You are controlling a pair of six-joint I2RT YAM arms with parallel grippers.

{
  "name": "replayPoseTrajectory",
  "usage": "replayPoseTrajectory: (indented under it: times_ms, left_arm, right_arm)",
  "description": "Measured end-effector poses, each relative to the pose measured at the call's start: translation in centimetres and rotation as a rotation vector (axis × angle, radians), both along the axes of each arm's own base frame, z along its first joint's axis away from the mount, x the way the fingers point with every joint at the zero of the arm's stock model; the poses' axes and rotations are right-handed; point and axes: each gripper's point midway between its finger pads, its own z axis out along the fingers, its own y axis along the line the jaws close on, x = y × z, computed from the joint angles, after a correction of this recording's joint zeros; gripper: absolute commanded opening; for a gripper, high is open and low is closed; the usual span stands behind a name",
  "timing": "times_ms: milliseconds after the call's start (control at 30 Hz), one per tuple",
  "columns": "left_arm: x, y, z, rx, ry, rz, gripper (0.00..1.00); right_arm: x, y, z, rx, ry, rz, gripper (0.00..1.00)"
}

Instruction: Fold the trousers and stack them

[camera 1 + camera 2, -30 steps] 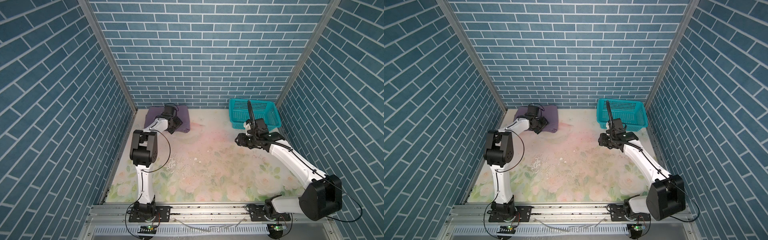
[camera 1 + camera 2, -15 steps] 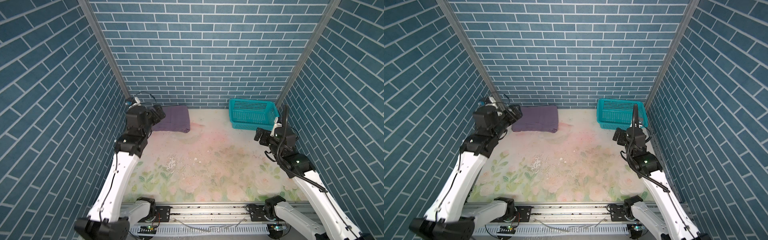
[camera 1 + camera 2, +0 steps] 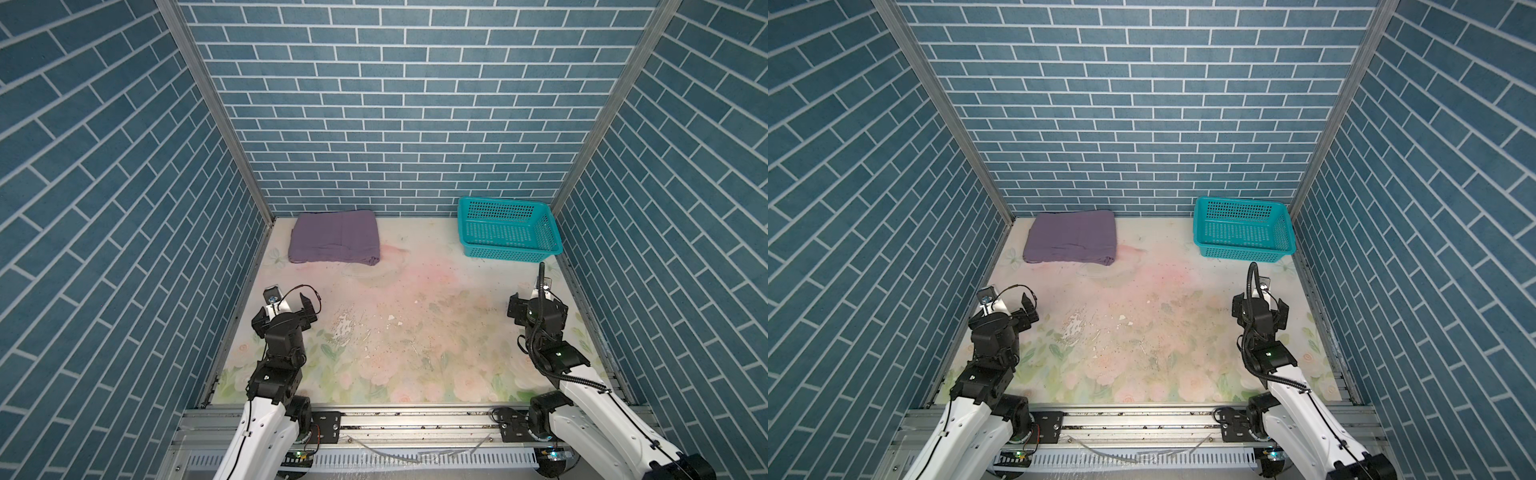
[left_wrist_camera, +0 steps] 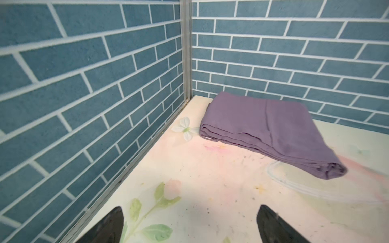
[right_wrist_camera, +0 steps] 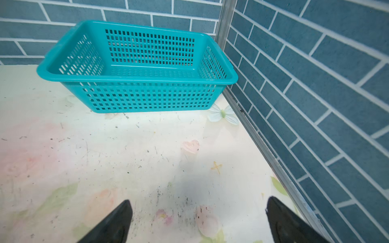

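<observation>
The trousers [image 3: 334,237] [image 3: 1070,237] lie folded into a flat muted-purple rectangle in the far left corner of the table. In the left wrist view the trousers [image 4: 267,128] show stacked layers along their near edge. My left gripper [image 3: 284,311] [image 3: 1003,309] [image 4: 190,208] hovers open near the left wall, well short of the trousers, with nothing between its fingers. My right gripper [image 3: 536,305] [image 3: 1260,305] [image 5: 199,201] is open and empty near the right wall, in front of the basket.
A teal mesh basket [image 3: 511,248] [image 3: 1244,249] [image 5: 136,96] stands empty in the far right corner. The floral table mat [image 3: 395,316] is worn and speckled with small debris. Blue brick-pattern walls close in three sides.
Both arms have pulled back from the far end toward the front rail. The left gripper has come off the trousers, and both grippers now stand wide open.
</observation>
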Motion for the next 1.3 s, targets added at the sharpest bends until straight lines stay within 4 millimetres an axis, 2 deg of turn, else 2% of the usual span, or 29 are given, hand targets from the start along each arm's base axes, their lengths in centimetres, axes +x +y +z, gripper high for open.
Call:
replayPoseTrajectory:
  times_ms: [167, 333, 400, 533, 667, 733, 833, 1033, 1167, 1300]
  left_arm:
    - [1.1, 0.4, -3.7, 0.045, 0.065, 0.029, 0.99]
    - [3.4, 0.6, -8.1, 0.095, 0.257, 0.052, 0.99]
    - [5.1, 0.5, -8.5, 0.11, 0.295, 0.047, 0.99]
    - [9.7, -0.2, -7.7, 0.128, 0.296, 0.018, 0.99]
    - [13.7, -1.0, -7.2, 0.134, 0.273, -0.042, 0.99]
    - [14.0, -1.2, -7.6, 0.136, 0.271, -0.066, 0.99]
    - [13.3, -1.4, -8.2, 0.133, 0.253, -0.094, 0.99]
    - [11.2, -1.4, -10.4, 0.112, 0.218, -0.143, 0.99]
    - [11.8, -1.8, -9.7, 0.105, 0.173, -0.164, 0.99]
    - [12.1, -1.9, -9.0, 0.103, 0.144, -0.171, 0.99]
  right_arm:
    - [-0.4, -2.1, -3.3, -0.026, 0.033, -0.078, 0.99]
    - [0.3, -3.5, -4.5, -0.029, 0.056, -0.129, 0.99]
    - [0.7, -4.0, -5.3, -0.026, 0.076, -0.142, 0.99]
    - [1.6, -5.2, -7.0, -0.013, 0.111, -0.171, 0.99]
    - [3.7, -6.2, -7.0, 0.028, 0.064, -0.187, 0.99]
    - [4.8, -6.9, -7.1, 0.054, 0.025, -0.195, 0.99]
    - [5.5, -7.1, -7.9, 0.092, 0.026, -0.176, 0.99]
    - [8.4, -3.5, -8.8, 0.169, 0.036, 0.05, 0.99]
    - [9.1, -2.0, -8.2, 0.187, 0.023, 0.148, 0.99]
    - [9.2, -1.2, -8.2, 0.198, 0.027, 0.19, 0.99]
